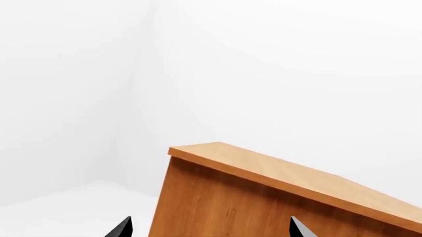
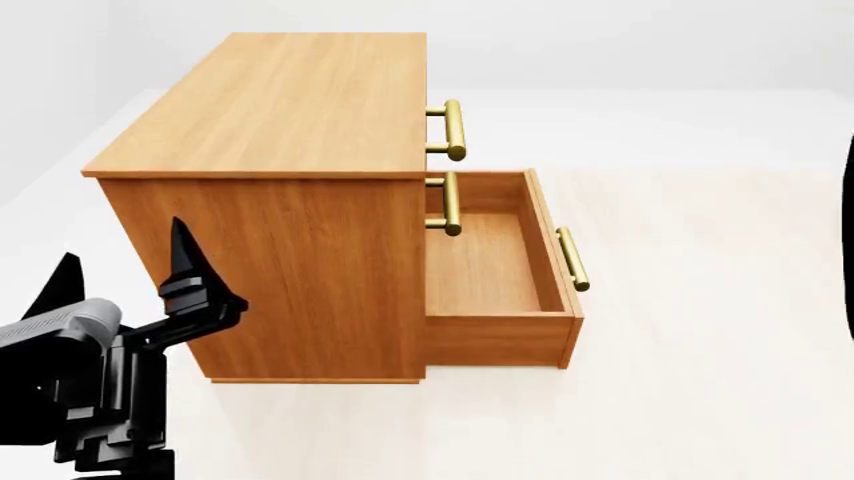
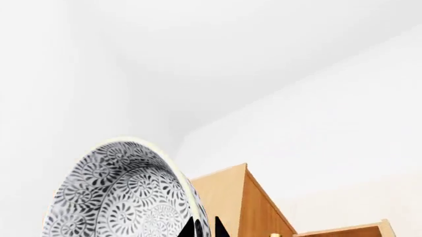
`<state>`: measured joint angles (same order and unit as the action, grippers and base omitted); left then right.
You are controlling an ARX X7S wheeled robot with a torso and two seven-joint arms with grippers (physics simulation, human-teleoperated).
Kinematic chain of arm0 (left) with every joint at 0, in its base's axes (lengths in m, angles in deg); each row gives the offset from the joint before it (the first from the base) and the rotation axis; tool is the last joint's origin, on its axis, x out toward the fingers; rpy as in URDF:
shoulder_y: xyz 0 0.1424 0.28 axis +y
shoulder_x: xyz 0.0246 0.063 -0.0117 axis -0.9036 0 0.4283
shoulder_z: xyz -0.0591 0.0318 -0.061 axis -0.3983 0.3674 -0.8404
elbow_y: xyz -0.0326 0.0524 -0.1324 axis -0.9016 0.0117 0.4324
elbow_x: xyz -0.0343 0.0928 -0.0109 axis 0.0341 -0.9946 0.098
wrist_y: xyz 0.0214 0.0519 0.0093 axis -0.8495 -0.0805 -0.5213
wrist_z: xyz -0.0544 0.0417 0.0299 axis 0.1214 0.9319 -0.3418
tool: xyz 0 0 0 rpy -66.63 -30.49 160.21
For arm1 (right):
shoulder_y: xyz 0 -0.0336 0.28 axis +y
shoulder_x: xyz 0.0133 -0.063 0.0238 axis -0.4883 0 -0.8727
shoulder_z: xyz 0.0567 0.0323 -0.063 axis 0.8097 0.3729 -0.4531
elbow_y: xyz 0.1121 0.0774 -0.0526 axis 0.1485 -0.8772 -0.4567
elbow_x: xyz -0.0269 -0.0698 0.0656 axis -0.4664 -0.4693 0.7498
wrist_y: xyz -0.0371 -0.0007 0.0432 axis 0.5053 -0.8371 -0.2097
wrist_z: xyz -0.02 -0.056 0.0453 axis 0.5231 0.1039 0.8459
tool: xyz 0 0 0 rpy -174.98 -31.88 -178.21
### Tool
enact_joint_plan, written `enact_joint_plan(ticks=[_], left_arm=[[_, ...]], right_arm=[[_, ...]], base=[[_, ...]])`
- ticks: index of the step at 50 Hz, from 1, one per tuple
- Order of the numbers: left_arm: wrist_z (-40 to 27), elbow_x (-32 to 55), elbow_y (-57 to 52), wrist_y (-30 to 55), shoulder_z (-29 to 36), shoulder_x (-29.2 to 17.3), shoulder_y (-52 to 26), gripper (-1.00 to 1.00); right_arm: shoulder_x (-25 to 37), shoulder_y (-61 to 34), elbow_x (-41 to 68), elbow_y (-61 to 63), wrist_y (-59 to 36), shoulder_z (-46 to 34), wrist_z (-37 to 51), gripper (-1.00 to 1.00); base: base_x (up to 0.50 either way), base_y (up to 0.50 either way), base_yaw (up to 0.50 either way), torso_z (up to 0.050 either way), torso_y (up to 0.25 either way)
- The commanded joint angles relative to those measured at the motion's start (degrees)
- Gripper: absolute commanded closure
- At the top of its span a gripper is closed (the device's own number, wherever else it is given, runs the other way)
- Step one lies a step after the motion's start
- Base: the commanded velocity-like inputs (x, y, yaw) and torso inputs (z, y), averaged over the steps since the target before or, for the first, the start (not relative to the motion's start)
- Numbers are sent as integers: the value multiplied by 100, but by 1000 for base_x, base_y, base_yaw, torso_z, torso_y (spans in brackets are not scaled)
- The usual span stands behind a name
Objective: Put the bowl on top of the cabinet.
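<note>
The bowl point(image 3: 125, 197), white with a fine grey speckled pattern inside, shows only in the right wrist view. It is tipped on edge, and my right gripper point(image 3: 204, 226) is shut on its rim. Behind it stands the orange-brown cabinet point(image 3: 254, 210). In the head view the cabinet point(image 2: 280, 100) has a bare flat top; neither the bowl nor the right gripper shows there. My left gripper point(image 2: 123, 255) is open and holds nothing, low beside the cabinet's near side panel. In the left wrist view its fingertips point(image 1: 124, 227) are spread wide before the cabinet point(image 1: 264, 197).
The cabinet's lower drawer point(image 2: 497, 270) is pulled out to the right, with nothing in it. Brass bar handles point(image 2: 454, 130) stick out from the drawer fronts. Pale floor point(image 2: 694, 330) surrounds the cabinet, and white walls stand behind it. A dark sliver point(image 2: 850, 230) shows at the right edge.
</note>
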<state>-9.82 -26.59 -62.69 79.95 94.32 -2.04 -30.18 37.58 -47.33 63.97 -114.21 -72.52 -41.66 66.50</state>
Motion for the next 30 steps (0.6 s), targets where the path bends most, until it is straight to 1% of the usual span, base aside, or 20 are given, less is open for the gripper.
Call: enact_joint_plan(ticks=[1, 9, 16, 30], left_arm=[[-3, 2, 36, -46, -7, 2, 3, -100], [-18, 3, 47, -38, 2, -5, -14, -100], [-41, 10, 9, -18, 8, -23, -10, -100], [-69, 32, -14, -13, 13, -40, 7, -100]], right_arm=[[-298, -8, 17, -559, 171, 108, -232, 100], [-404, 157, -83, -848, 308, 29, -521, 100], [-475, 218, 14, -990, 416, 137, -598, 100], [-691, 117, -82, -1556, 498, 39, -988, 100]], base=[[0, 0, 0, 0, 0], [0, 0, 0, 0, 1], [0, 0, 0, 0, 0], [0, 0, 0, 0, 0]])
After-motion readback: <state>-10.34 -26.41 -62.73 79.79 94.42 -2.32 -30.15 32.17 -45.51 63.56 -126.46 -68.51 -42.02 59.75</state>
